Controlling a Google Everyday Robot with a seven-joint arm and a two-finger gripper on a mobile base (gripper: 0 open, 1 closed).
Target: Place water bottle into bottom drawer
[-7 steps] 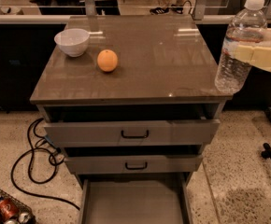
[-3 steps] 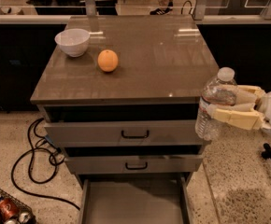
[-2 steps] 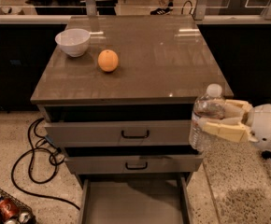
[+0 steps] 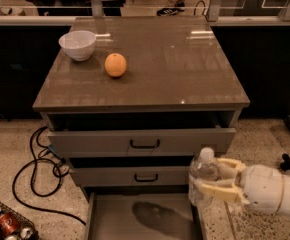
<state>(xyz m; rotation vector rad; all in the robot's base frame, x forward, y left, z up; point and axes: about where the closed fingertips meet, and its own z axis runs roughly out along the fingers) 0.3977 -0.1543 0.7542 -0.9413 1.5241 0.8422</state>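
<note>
The water bottle (image 4: 202,176) is a small clear bottle with a white cap, held upright in my gripper (image 4: 219,179). The cream fingers (image 4: 216,188) are shut around its body from the right. The bottle hangs at the right front of the cabinet, level with the middle drawer and just above the right wall of the bottom drawer (image 4: 114,219). The bottom drawer is pulled out furthest, a flat grey tray with a dark shadow on its floor.
A white bowl (image 4: 78,44) and an orange (image 4: 115,64) stand on the brown cabinet top (image 4: 185,69). The top drawer (image 4: 145,142) and middle drawer (image 4: 135,176) are partly pulled out. Black cables (image 4: 32,179) and a wire basket with cans (image 4: 5,224) lie on the floor at left.
My gripper has carried the bottle down from beside the cabinet top to the level of the middle drawer and leftward toward the bottom drawer's right edge.
</note>
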